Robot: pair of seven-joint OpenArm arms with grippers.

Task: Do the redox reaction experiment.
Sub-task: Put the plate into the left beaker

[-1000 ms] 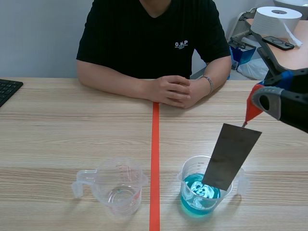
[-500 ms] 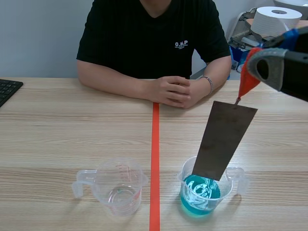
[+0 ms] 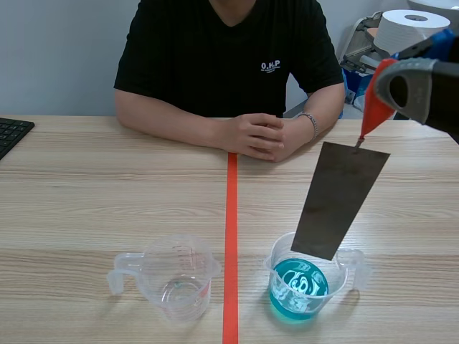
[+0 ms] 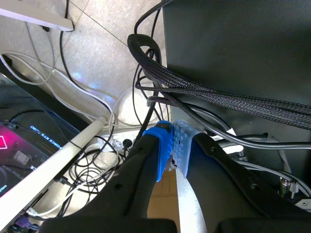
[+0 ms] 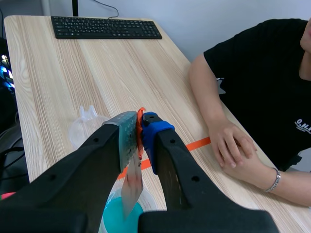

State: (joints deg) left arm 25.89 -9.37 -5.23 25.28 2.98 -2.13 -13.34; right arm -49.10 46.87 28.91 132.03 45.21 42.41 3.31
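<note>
A dark grey metal plate [image 3: 341,201] hangs tilted from a red clip [image 3: 374,107], with my right gripper [image 3: 401,89] shut on that clip high at the right. The plate's lower edge sits just above a clear beaker of blue liquid [image 3: 301,287]. Left of the tape stands an empty clear beaker [image 3: 176,276]. In the right wrist view the gripper [image 5: 141,131] pinches the red clip, the plate [image 5: 131,187] dangles under it over the blue beaker [image 5: 116,216], and the empty beaker [image 5: 82,128] lies beyond. My left gripper [image 4: 172,143] is shut on nothing, off the table among cables.
A person sits across the table with clasped hands [image 3: 262,136] resting near the tape line [image 3: 231,236]. A black keyboard [image 3: 11,132] lies at the far left edge. A paper roll [image 3: 409,32] stands behind at the right.
My right gripper has lifted the metal plate up out of the blue liquid; its lower end was inside the beaker and now hangs just above the rim.
</note>
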